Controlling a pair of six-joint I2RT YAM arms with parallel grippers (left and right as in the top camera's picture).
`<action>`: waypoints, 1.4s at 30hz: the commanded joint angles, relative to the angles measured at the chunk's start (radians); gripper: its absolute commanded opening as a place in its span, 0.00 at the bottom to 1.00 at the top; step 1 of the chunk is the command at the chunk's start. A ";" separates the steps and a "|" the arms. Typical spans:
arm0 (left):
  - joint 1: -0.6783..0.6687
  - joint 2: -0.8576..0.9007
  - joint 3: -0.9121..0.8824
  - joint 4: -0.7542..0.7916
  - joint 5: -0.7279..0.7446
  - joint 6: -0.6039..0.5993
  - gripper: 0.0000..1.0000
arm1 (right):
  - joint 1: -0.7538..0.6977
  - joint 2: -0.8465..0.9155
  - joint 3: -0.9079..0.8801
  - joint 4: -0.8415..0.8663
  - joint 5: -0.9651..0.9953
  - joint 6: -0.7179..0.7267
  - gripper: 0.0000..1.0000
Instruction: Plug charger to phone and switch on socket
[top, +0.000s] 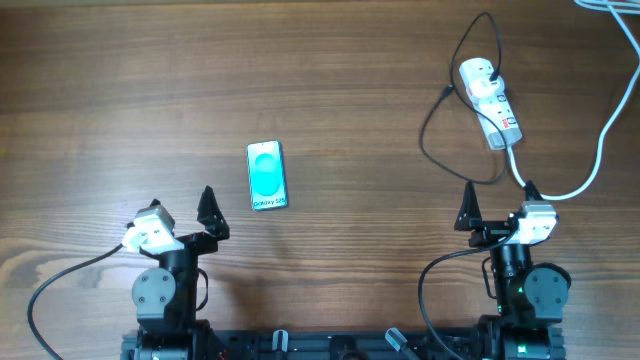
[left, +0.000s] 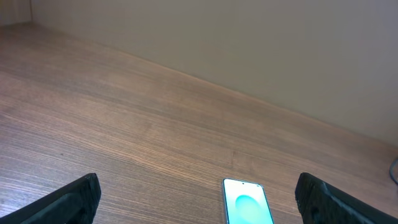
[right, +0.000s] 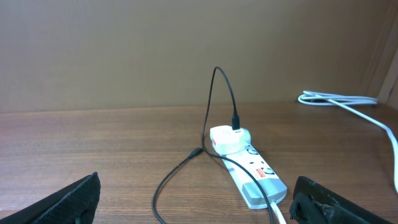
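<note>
1. Both arms are seen at the near edge of the table (top: 120, 100); the left gripper (top: 180, 212) is spread wide with nothing between its fingers; the right gripper (top: 498, 205) is spread the same way and is also empty. This is judged a ready pose, with no step yet begun.
2. The phone (top: 266, 175) is laid flat, screen up, just ahead of the left gripper and a little to its right. That spot is judged to put it within the left arm's reach for steadying.
3. The phone's long axis is run away from the robot, barely tilted; the white strip printed "Galaxy S25" is turned toward the robot; which end bears the port cannot be told.
4. The socket (top: 490, 103) is laid at the far right, ahead of the right gripper and well apart from the phone; its long axis is slanted, far end leftward, near end rightward; red markings (right: 263, 175) are seen toward the near end.
5. The adapter (top: 476, 72) is seated on the socket's far end; the charger (top: 425, 130) is arched up from it and looped loose on the table left of the socket; its tip (right: 194, 151) is lying free near the adapter, joined to nothing.
6. The white cord (top: 600, 150) is led from the socket's near end and swept off to the right, clear of the phone.
</note>
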 joint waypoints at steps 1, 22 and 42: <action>-0.001 -0.010 -0.006 0.004 0.008 0.021 1.00 | 0.003 -0.013 -0.002 0.003 0.010 -0.011 1.00; -0.001 -0.010 -0.006 0.004 0.008 0.021 1.00 | 0.003 -0.013 -0.002 0.003 0.010 -0.011 1.00; -0.001 -0.009 -0.005 0.003 0.025 0.024 1.00 | 0.003 -0.013 -0.002 0.003 0.010 -0.011 1.00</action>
